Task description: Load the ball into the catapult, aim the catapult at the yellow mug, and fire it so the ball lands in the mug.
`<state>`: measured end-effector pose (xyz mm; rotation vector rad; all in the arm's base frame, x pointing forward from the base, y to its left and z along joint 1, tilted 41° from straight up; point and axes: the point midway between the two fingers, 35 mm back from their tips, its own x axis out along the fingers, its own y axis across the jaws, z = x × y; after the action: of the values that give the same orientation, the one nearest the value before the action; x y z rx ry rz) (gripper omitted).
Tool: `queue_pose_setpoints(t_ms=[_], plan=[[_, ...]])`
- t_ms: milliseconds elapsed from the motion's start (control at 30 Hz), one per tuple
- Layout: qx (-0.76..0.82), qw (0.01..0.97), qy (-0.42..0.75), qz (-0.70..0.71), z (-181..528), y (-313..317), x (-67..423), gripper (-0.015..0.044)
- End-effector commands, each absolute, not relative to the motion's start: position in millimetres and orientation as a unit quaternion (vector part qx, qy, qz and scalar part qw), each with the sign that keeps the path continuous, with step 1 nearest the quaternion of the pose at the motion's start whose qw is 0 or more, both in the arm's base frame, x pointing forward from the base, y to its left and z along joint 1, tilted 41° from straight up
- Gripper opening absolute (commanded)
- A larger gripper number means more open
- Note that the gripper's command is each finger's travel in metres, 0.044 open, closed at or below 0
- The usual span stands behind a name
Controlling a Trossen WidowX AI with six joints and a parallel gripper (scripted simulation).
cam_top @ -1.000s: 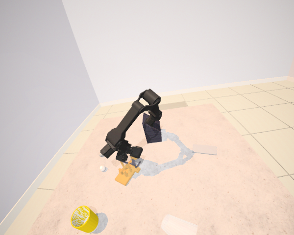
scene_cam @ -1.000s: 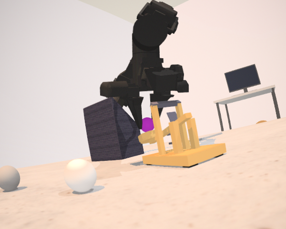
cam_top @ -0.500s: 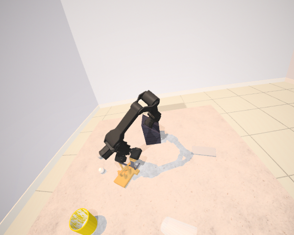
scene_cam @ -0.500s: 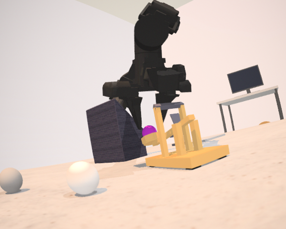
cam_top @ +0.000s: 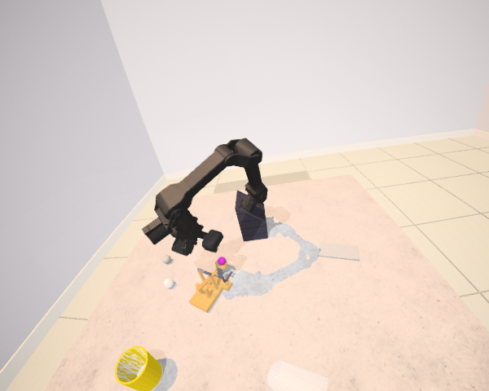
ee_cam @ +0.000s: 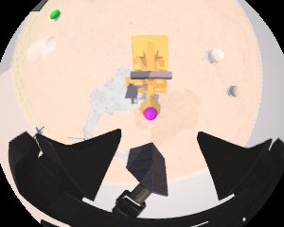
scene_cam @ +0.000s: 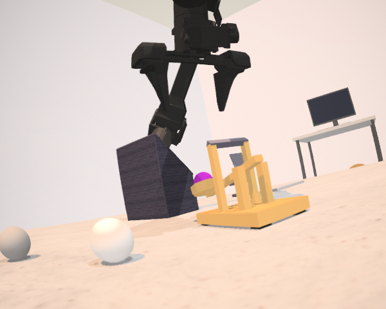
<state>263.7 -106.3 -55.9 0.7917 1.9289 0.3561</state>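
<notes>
The magenta ball (cam_top: 222,260) (scene_cam: 202,176) (ee_cam: 150,113) sits in the cup of the orange wooden catapult (cam_top: 211,290) (scene_cam: 253,215) (ee_cam: 150,53). The catapult's arm is down. My gripper (cam_top: 186,248) (scene_cam: 195,107) (ee_cam: 159,134) is open and empty. It hangs above and a little behind the ball, clear of the catapult. The yellow mug (cam_top: 137,366) stands upright near the front left of the mat. In the wrist view it is out of sight.
A dark block (cam_top: 251,218) (scene_cam: 150,179) (ee_cam: 149,166) holds the arm's base, close behind the catapult. Two pale balls (cam_top: 165,259) (cam_top: 168,283) (scene_cam: 14,243) (scene_cam: 111,239) lie to its left. A white cylinder (cam_top: 297,376) and a flat grey sheet (cam_top: 339,251) lie on the mat.
</notes>
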Motion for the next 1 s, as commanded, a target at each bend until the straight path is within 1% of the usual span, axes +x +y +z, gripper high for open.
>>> queue_pose_setpoints(t_ms=[0,333,733,800,967], plan=[[0.325,0.541,0.768,0.111,-67,-124,299,0.0440],[0.331,0.657,0.676,0.030,-76,-173,390,0.0440],[0.347,0.772,0.532,-0.029,-53,-231,505,0.0440],[0.349,0.783,0.515,-0.033,-49,-236,516,0.0440],[0.349,0.784,0.512,-0.033,-48,-236,518,0.0440]])
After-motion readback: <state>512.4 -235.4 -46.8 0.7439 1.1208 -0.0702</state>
